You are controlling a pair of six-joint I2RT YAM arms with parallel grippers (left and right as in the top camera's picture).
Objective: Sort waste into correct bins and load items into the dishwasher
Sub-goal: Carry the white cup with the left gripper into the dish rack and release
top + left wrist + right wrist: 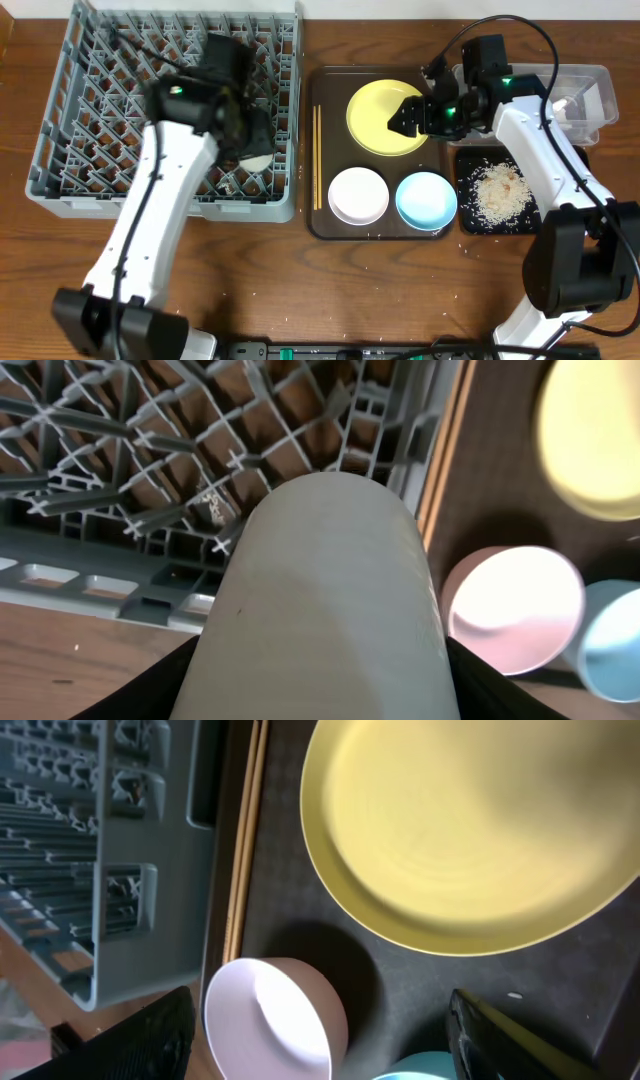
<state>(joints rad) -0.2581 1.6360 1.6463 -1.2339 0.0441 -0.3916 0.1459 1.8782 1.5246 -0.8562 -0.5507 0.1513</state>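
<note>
On the tray (pixel 380 233), one plate (pixel 372 122), two bowls (pixel 358 195) (pixel 426 199); left end effector (pixel 252 142) grips one cup (pixel 330 610), right end effector (pixel 400 116) gapes.

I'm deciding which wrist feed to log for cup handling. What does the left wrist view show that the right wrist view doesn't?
Only the left wrist view: the white cup, filling the middle of the frame, gripped in the left pincer.
Only the right wrist view: the right pincer, open and empty, and the chopsticks seen sharply as a pair; the left wrist view has at most a tan strip there.
Both: the dish rack, the yellow plate, the white bowl and part of the light blue bowl.
</note>
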